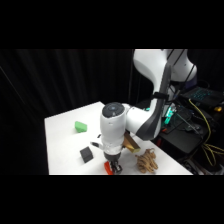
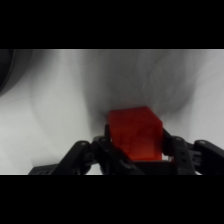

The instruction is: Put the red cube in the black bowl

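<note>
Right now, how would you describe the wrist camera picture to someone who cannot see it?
A red cube sits between the two black fingers of the gripper, low over the white table. A dark curved edge, perhaps the black bowl, shows at the upper left.

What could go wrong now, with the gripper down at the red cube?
1. The red cube sits between the gripper fingers near their tips, so it might slip if lifted.
2. The dark grey block lies close beside the gripper; a sideways move might knock it.
3. The cube is near the table front edge and could fall off.
</note>
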Controlling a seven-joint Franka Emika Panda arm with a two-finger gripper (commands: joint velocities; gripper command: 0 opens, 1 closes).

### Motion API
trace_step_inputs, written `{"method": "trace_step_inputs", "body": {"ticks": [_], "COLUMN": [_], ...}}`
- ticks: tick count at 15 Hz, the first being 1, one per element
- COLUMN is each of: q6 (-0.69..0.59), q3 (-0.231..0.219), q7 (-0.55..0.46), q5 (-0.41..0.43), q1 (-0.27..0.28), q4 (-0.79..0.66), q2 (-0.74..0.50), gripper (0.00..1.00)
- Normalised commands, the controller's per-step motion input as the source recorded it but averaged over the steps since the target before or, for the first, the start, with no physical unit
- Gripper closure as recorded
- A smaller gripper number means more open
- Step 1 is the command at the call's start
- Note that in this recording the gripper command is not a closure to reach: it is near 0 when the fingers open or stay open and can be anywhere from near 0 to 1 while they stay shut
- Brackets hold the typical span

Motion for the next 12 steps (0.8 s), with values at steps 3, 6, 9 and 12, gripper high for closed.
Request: {"method": "trace_step_inputs", "body": {"ticks": [3, 6, 9, 12], "q6": [-0.06, -0.30, -0.43, -0.40], "q3": [0.036, 0.045, 0.047, 0.078], "q7": [-0.09, -0.05, 0.00, -0.02], "q5": [0.126, 0.141, 0.104, 0.077], "q1": [-0.053, -0.048, -0.034, -0.065], "q4": [0.10, 0.10, 0.03, -0.09], "q2": [-0.02, -0.14, -0.32, -0.45], "gripper": [1.00, 1.00, 1.00, 1.00]}}
